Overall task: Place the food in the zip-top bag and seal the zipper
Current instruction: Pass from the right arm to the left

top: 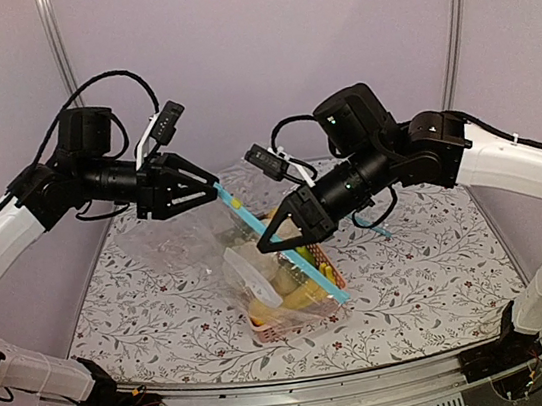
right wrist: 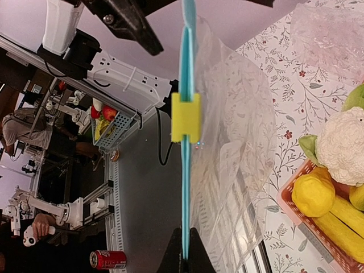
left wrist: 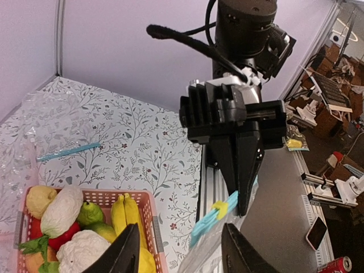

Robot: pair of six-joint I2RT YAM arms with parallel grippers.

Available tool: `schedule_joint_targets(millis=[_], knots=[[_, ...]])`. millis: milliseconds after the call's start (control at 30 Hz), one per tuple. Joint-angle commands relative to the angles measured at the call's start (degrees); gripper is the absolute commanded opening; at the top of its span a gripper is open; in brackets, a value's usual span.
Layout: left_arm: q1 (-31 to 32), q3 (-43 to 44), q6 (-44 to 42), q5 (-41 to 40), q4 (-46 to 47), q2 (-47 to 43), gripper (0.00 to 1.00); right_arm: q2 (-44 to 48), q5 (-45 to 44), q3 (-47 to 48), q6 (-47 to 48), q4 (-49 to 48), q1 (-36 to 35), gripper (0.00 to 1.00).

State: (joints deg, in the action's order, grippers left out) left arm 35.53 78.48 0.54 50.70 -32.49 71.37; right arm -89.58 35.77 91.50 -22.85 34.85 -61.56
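The zip-top bag hangs above the pink basket, your right hand pinched on its zipper. Your left hand gapes, holding nothing.

Only legible txt – Coca-Cola on a red can

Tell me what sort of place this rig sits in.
Most likely a robotics lab, with this table as a staged test cell. The floral tablecloth sits between plain walls on an aluminium frame, and the wrist views show cluttered workbenches and a seated person beyond it.
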Motion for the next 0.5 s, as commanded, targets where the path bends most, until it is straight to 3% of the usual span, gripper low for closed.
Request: schedule_joint_targets(millis=[0, 333, 467], knots=[[0.60, 0.01, -0.27, 1.72, -1.04, 0.61, 0.46, -0.68, -0.34, 1.49, 1.21, 0.88, -0.39, 0.00], [0.59, -0.25, -0.27, 3.75, -1.16, 1.22, 0.39, -0.66, -1.23, 1.57, 1.50, 0.93, -0.38, 0.00], [0.59, -0.42, -0.27, 4.45, -1.10, 1.49, 0.31, -0.82, -1.16, 1.57, 1.50, 0.89, -0.33, 0.00]])
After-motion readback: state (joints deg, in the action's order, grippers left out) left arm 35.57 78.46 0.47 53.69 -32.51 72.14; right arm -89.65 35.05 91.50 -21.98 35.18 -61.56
